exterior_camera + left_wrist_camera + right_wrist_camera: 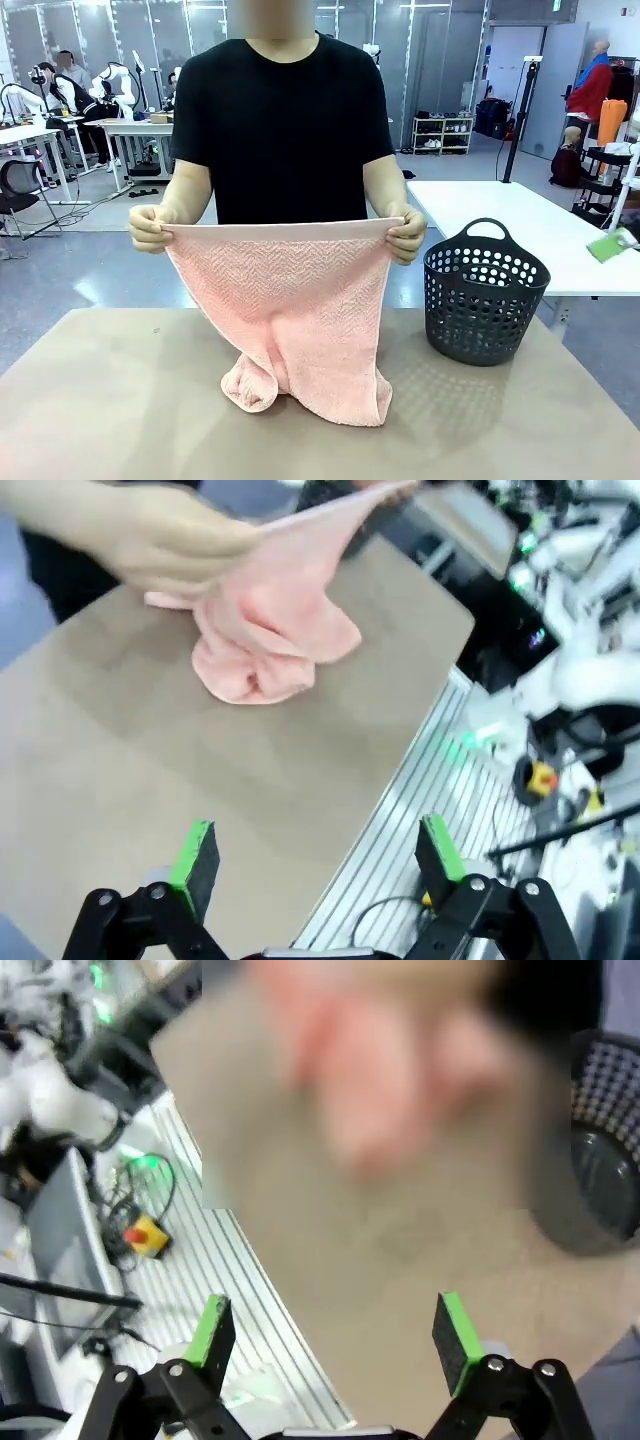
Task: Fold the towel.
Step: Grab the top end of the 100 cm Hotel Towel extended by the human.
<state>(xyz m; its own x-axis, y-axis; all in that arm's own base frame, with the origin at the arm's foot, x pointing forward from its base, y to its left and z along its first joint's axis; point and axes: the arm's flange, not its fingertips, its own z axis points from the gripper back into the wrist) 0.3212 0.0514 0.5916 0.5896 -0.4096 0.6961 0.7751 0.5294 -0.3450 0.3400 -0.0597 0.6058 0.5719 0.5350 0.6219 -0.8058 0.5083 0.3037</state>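
Spreading is judged to be the step in hand, and the fold itself is not yet begun. The table [100,400] is seen beneath and ahead of both grippers, its near edge passing under them. The towel [290,300] is held up well ahead of the left gripper [318,845] and the right gripper [333,1322], beyond their fingertips and touched by neither. Its upper edge is stretched taut in the air and its lower end is bunched on the table. The basket [485,300] is stood farther out than the right gripper and to its inner side, near the hanging cloth but apart from it. The upper corners are pinched by one hand [150,228] and the other hand [407,235] of the person. Both grippers are released, jaws spread wide, with nothing between the green pads [198,845].

For a clean fold, the bunched lower end should be drawn out flat toward the grippers before any edge is taken. Each lower corner is best pinched close to its tip, both at once, so that the hem is kept straight. The basket should be given a wide berth by the right arm. Ahead of the right gripper the view is blurred, so the corners there cannot be judged.
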